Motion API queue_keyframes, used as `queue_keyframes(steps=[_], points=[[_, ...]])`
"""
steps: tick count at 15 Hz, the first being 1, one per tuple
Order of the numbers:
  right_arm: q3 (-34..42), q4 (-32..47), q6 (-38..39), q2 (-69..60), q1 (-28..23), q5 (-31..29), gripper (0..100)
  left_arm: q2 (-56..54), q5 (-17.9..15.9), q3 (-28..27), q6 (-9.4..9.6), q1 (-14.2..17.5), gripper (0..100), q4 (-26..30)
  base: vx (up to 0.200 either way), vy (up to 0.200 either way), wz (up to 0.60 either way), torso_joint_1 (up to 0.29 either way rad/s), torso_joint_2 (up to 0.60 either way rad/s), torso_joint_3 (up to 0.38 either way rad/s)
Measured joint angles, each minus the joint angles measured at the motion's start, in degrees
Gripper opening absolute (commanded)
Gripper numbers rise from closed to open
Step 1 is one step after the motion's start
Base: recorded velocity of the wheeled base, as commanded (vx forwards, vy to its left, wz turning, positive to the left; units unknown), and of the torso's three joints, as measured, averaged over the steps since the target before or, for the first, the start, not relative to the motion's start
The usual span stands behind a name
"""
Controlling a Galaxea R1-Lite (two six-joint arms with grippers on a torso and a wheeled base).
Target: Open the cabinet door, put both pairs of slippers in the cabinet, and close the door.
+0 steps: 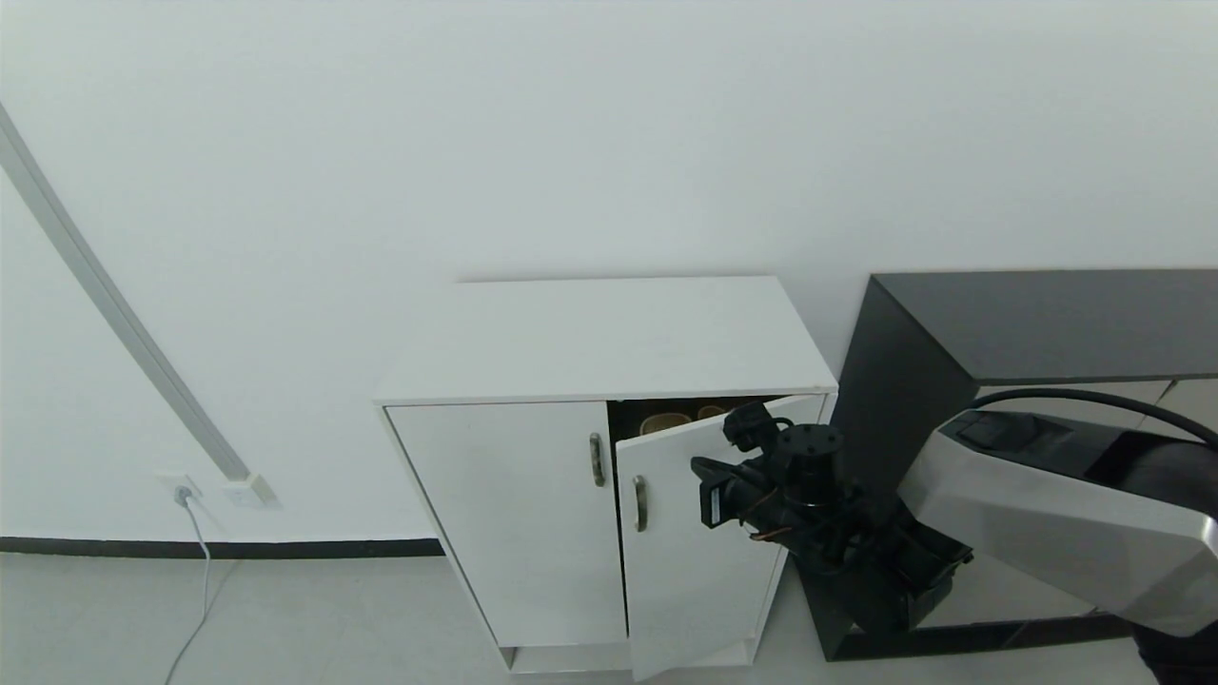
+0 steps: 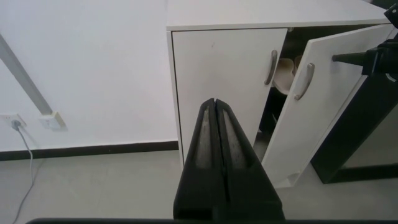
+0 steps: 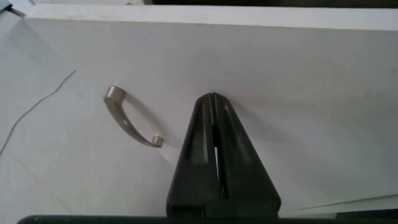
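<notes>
The stiff white panel cabinet door (image 1: pixel 666 590) stood ajar, probably swinging lightly. The right gripper (image 3: pixel 213 99), pinched together and empty, could push beside its curved metal handle (image 3: pixel 132 119).

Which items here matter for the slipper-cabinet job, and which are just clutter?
Job:
- white cabinet
- right door, ajar
- door handle
- slippers inside
- right gripper, at the door

Just there:
- black cabinet
- wall socket
- grey cable
- wall conduit
</notes>
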Motion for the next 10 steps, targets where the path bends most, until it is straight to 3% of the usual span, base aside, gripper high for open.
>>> queue_keyframes(steps=[10], points=[[-3.1,0.1,0.0,2.5,-1.3,-0.3,0,0.0,0.0,0.0,0.05,0.0,0,0.0,0.000,0.000,0.00,0.000,0.00,0.000]])
